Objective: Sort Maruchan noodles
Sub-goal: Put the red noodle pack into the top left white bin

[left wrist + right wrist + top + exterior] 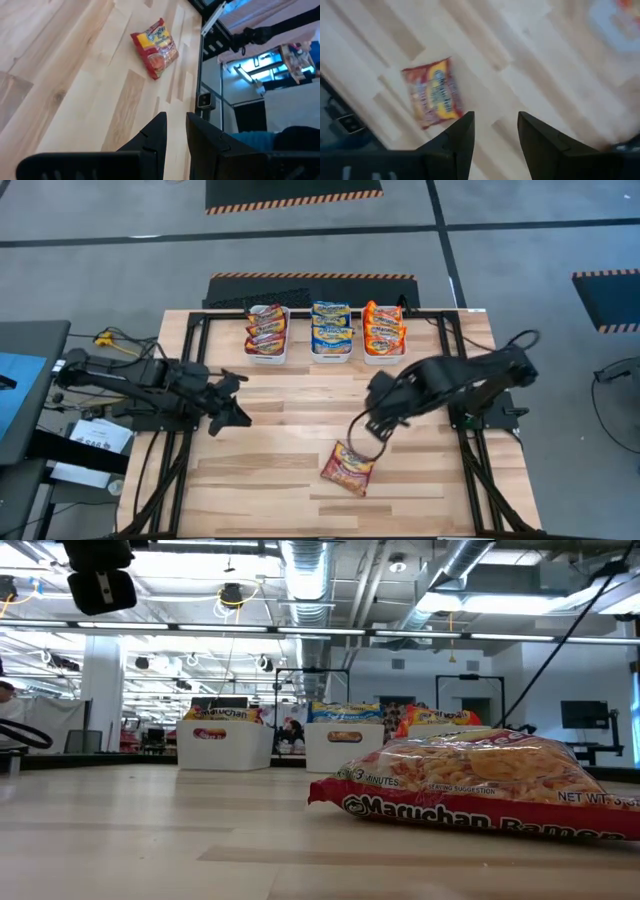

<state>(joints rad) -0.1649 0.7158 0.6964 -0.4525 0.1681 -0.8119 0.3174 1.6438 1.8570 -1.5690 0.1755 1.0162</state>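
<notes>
Red noodle packet (347, 468) lies flat; right gripper (372, 430), fingers apart, high above the table; left gripper (238, 402), fingers narrowly apart, well left of the packet.

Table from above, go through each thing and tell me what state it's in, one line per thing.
Loose red noodle packet: flat on the table, untouched.
Left bin: holds red packets.
Middle bin: holds blue packets.
Right bin: holds orange packets.
Right gripper: open, high above the table, empty.
Left gripper: fingers slightly apart, empty, left of centre.
</notes>
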